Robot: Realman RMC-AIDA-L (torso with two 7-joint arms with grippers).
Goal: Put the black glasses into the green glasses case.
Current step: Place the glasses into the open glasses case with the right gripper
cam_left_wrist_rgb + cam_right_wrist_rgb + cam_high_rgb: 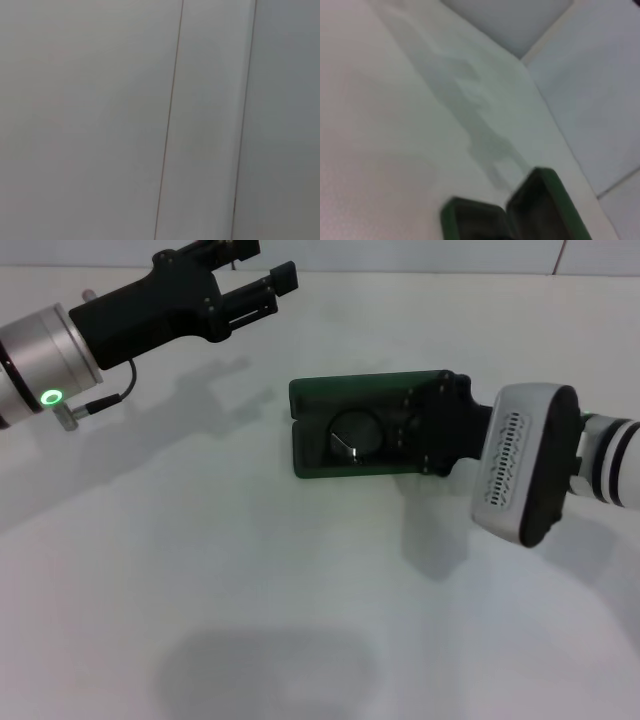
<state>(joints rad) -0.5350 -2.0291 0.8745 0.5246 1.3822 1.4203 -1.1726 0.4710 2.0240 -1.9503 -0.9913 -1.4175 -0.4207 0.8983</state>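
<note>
The green glasses case lies open in the middle of the white table. Its raised lid is on the far side. Over its base my right gripper holds the black glasses; one round lens shows, and the rest is hidden under my right gripper. That gripper reaches in from the right and hangs over the right half of the case. The right wrist view shows only the end of the green glasses case with its lid rim raised. My left gripper is held high at the far left, open and empty.
The white table is bare around the case. The left wrist view shows only pale flat panels. The table's far edge and a pale wall show in the right wrist view.
</note>
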